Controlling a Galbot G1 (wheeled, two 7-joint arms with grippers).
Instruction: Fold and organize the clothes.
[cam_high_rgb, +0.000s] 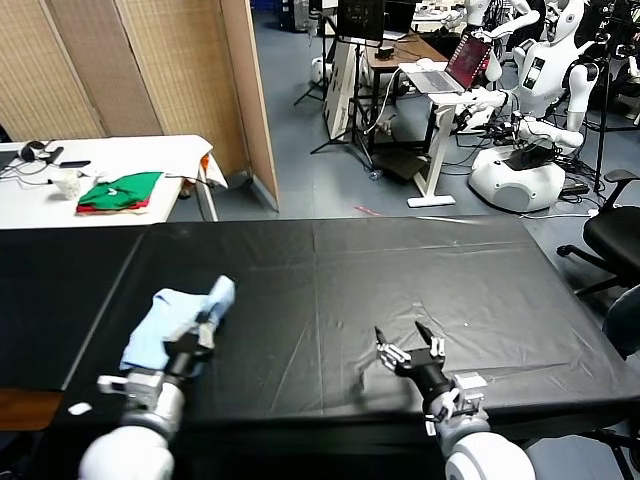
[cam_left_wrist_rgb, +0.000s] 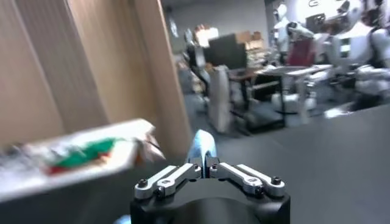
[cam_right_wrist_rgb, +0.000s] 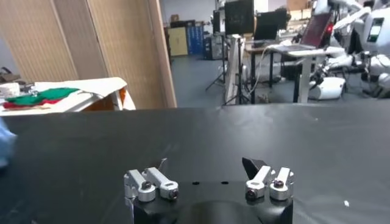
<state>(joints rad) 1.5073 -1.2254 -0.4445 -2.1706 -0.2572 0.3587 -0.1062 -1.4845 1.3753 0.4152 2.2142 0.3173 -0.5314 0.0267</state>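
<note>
Left tool (cam_high_rgb: 207, 325) pinched shut on a raised fold of the T-shirt (cam_high_rgb: 165, 328), bunched near the counter's (cam_high_rgb: 330, 290) left front corner. To fold well, carry the fold low and smooth across. Left arm reaches forward; right tool (cam_high_rgb: 408, 347) rests wide open, empty, near the front edge.
</note>
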